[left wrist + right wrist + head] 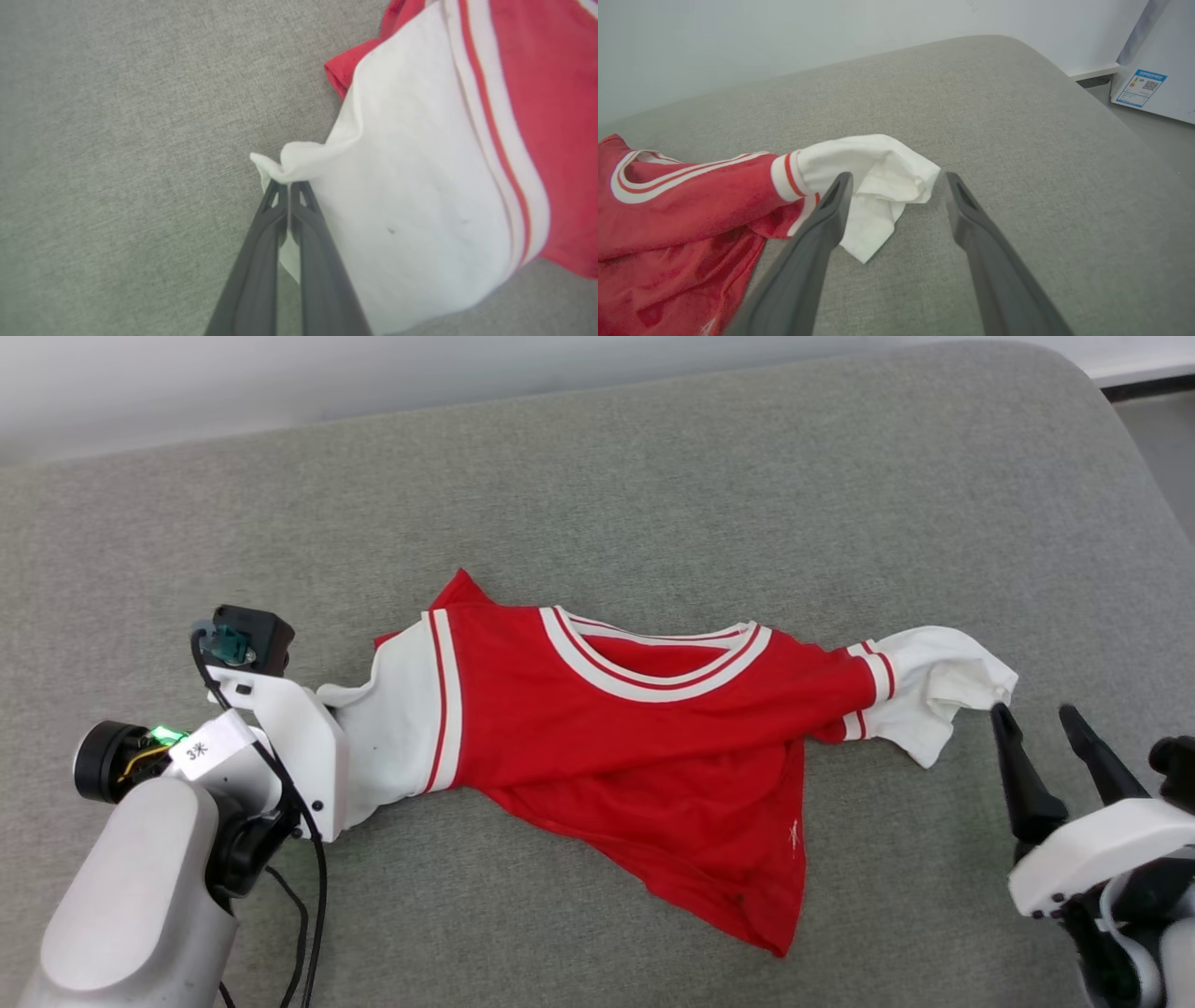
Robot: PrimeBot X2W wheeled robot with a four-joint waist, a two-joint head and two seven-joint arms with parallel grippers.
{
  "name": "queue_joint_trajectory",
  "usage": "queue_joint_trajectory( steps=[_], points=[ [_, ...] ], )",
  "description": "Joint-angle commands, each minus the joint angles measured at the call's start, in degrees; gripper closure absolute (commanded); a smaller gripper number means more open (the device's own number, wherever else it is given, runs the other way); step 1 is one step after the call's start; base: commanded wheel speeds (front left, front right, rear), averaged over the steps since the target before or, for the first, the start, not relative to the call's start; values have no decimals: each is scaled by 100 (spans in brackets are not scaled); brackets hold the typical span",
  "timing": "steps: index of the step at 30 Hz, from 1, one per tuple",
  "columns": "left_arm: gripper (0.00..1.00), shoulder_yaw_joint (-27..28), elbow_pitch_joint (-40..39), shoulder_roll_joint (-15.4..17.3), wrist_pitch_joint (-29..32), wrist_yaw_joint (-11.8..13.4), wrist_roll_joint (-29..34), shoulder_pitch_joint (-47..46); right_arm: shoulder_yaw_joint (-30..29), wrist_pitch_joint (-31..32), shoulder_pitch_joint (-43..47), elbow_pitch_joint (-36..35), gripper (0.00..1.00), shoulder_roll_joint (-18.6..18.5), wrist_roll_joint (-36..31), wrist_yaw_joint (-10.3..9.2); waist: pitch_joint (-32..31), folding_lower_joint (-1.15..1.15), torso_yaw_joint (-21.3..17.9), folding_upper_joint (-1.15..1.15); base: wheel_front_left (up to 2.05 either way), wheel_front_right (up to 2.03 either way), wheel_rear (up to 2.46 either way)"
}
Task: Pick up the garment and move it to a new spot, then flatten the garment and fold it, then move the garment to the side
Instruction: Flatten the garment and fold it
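Garment (pixel 653 737) sleeve within left hand (pixel 288 185)

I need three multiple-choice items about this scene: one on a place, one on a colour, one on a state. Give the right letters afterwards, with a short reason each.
1. Where is the right gripper?
A) at one white sleeve end of the garment
B) against the wall
C) beside the left arm

2. The neckband is:
A) blue
B) white with a red stripe
C) black

3. The left gripper is:
A) open, holding nothing
B) shut on the other white sleeve's edge
C) shut on the red hem

Key: 1 A, its open fingers stand by that sleeve end. 2 B, a red stripe runs along the white band. 3 B, its fingers pinch white cloth between them.
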Motion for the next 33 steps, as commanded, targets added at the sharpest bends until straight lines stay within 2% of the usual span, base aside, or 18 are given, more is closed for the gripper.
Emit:
queue_joint_trajectory(
  steps=[1,8,12,13,21,25,26,27,28,33],
  points=[
    [100,25,-64,-3,-82,31,22,41,-51,122,-44,102,0,-94,91,-4,-44,-1,60,0,0,0,0],
    [100,-37,-533,-130,-355,84,63,1,-282,1322,-256,820,0,-571,514,-4,-54,-1,292,0,0,0,0],
    [100,-94,-806,-159,-385,111,97,-82,-119,1678,-564,1007,0,-764,697,-4,46,-1,408,0,0,0,0],
    [100,-132,-972,-183,-432,128,136,-165,32,1931,-866,1160,0,-914,802,-4,136,-1,519,0,0,0,0],
    [100,-218,-1169,-223,-493,150,186,-268,556,2343,-1498,1703,0,-1232,949,-4,359,-1,727,0,0,0,0],
    [100,-247,-1179,-229,-500,154,177,-284,937,2599,-1599,2135,0,-1236,1075,-3,436,-1,789,0,0,0,0],
    [100,-246,-1175,-227,-499,158,167,-279,1002,2679,-1597,2244,56,-1224,1105,-2,447,-1,798,0,0,0,0],
    [100,-246,-1172,-225,-501,161,157,-279,1070,2734,-1612,2350,71,-1208,1135,-2,455,-1,804,0,0,0,0],
    [100,-248,-1170,-224,-506,163,149,-282,1118,2774,-1616,2438,100,-1201,1176,-2,461,-1,811,0,0,0,0],
    [100,-205,-1153,-166,-623,176,188,-298,1181,2625,-1793,2597,100,-1381,1283,-7,378,-1,798,0,0,0,0]
  ],
)
